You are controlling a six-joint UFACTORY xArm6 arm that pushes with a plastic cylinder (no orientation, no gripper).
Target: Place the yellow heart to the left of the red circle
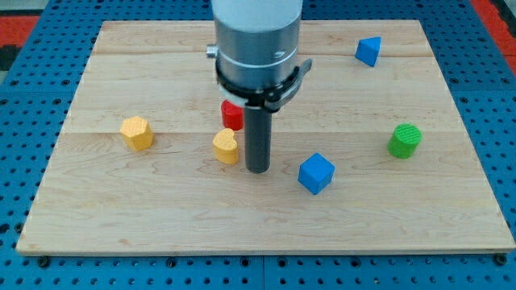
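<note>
Near board centre, my tip (257, 168) is resting just right of the yellow heart (226, 147), gripping nothing, being a bare rod. Red circle (232, 114) is sitting just behind the heart, partly hidden.

The heart (226, 147) sits just below the circle (232, 115), the tip (257, 168) close on its right, the cube (315, 173) farther right.

My tip (257, 167) is set just right of the yellow heart (226, 147) — the red circle (232, 114), partly hidden by the rod, is seen just above the heart.
</note>
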